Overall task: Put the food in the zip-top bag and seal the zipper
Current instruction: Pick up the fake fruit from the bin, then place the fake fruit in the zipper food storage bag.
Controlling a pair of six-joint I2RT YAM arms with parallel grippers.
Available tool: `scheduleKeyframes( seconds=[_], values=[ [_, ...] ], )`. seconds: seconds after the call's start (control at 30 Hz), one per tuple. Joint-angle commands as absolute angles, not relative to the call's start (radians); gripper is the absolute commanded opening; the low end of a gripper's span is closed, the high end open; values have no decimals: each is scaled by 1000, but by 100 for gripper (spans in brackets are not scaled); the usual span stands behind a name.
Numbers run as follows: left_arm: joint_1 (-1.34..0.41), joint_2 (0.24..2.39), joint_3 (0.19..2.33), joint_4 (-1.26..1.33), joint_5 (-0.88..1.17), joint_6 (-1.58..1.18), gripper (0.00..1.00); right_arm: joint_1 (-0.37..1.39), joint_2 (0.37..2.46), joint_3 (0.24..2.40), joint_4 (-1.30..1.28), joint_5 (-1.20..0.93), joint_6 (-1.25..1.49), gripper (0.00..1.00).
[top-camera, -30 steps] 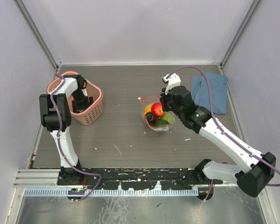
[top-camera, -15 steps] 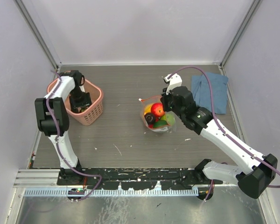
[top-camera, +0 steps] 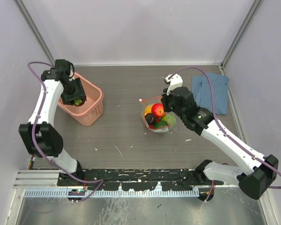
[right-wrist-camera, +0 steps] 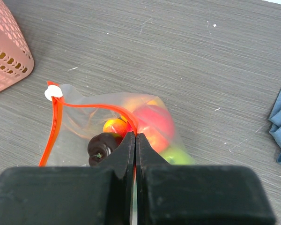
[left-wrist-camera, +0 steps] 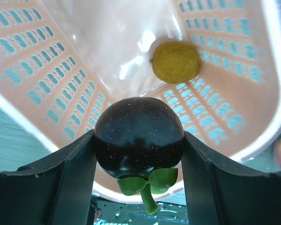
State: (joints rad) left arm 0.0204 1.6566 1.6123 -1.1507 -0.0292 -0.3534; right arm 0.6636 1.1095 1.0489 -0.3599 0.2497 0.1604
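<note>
Clamped between the two black fingers of the left gripper (left-wrist-camera: 138, 157) is a dark glossy round toy fruit (left-wrist-camera: 138, 133) with a green leafy stem. It hangs over the pink lattice plastic basket (left-wrist-camera: 234, 122), on whose floor a small yellow-orange round toy fruit (left-wrist-camera: 175, 62) lies. The right gripper (right-wrist-camera: 135, 137) is pinched tight on the thin orange-red zipper strip (right-wrist-camera: 56, 126) of the clear crinkly zip-top bag (right-wrist-camera: 77, 136), lifting one lip so the mouth appears to gape. The small white slider (right-wrist-camera: 53, 92) sits at the far end of the strip. The bag rests near the middle of the grey wood-grain table (right-wrist-camera: 201, 56), well apart from the basket, with a folded blue cloth (top-camera: 215, 93) beyond it. A red, a green, an orange-yellow and a dark piece are already inside the bag. By my reading the filling is well along: two fruits are left to carry over, then the zipper must be run shut.
</note>
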Motion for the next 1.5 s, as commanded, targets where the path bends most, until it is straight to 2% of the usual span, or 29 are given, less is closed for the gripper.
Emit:
scheduleKeyframes(
  seconds=[0.0, 0.3, 0.67, 1.07, 1.47],
  values=[
    [-12, 1493, 1596, -1055, -20, -398, 39, 660, 1072, 1078, -302, 262, 165, 0],
    [-164, 1280, 1454, -916, 22, -492, 39, 660, 1067, 1082, -304, 256, 177, 0],
    [-497, 1122, 1270, -563, 15, -611, 38, 661, 1063, 1104, -314, 244, 179, 0],
    [-832, 1136, 1150, -173, -75, -543, 39, 661, 1080, 1107, -315, 235, 185, 0],
    [-983, 1330, 1110, 73, -145, -471, 40, 660, 1074, 1096, -307, 227, 196, 0]
  ],
)
